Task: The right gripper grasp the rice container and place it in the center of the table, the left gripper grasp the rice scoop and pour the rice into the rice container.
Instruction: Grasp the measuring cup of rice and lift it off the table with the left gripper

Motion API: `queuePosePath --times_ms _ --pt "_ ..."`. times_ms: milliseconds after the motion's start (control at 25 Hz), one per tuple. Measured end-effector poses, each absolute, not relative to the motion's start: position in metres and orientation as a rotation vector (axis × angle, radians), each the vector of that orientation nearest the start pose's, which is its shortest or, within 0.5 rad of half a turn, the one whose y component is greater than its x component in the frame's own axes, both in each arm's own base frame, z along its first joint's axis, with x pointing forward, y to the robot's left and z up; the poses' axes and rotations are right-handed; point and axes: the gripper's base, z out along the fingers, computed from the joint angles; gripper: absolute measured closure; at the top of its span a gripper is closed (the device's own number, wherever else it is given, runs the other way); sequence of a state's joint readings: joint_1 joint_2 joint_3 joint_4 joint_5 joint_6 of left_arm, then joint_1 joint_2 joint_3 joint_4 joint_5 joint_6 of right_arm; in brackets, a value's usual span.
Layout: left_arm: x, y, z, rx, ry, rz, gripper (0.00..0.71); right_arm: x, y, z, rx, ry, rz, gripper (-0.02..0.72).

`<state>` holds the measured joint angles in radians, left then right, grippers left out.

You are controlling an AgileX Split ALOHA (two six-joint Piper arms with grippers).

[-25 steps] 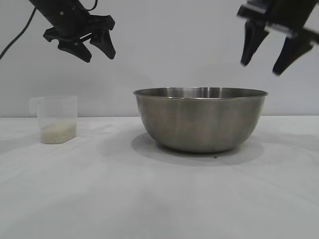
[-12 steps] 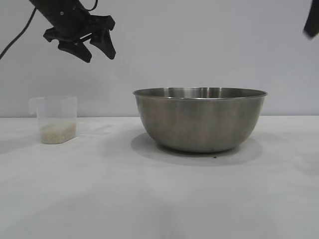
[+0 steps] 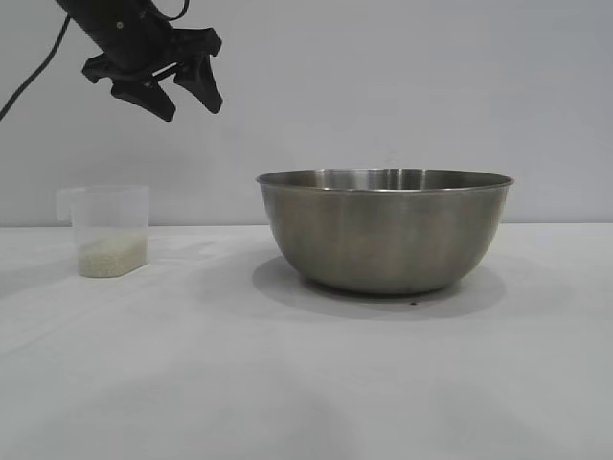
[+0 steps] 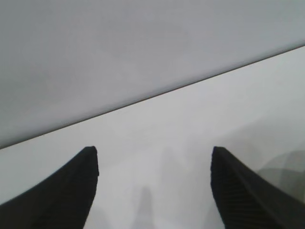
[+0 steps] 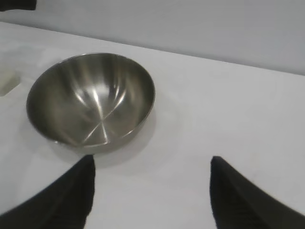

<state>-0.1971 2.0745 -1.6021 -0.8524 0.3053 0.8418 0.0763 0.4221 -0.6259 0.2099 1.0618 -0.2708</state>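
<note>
My left pincer (image 3: 182, 96) hangs open and empty. Below it the rice scoop (image 3: 108, 230), holding rice (image 3: 111, 255), stands on the white worktop (image 3: 306, 383). My right pincer (image 5: 151, 191) gapes empty, the rice container (image 5: 90, 98) lying beyond its fingertips.

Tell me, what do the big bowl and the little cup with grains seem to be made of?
The rice container looks like stainless steel: brushed grey sides and streaky reflections inside. The rice scoop seems to be translucent plastic, since the rice shows through its cloudy wall.
</note>
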Motion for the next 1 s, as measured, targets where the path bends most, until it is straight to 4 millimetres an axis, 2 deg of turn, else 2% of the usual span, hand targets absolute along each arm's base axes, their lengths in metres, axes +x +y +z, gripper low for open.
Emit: queuePosePath --times_ms 200,440,560,1000 --pt "0.471 -0.115 0.229 0.358 2.134 -0.353 0.266 0.021 0.013 0.306 -0.289 2.179 0.109 0.293" --pt "0.471 -0.115 0.228 0.357 2.136 -0.355 0.266 0.002 0.011 0.275 -0.273 2.157 0.109 0.293" --pt "0.471 -0.115 0.228 0.358 2.137 -0.356 0.266 -0.007 0.01 0.269 -0.272 2.121 0.107 0.293" --pt "0.471 -0.116 0.229 0.363 2.135 -0.355 0.266 -0.011 0.008 0.268 -0.247 2.105 0.09 0.293"
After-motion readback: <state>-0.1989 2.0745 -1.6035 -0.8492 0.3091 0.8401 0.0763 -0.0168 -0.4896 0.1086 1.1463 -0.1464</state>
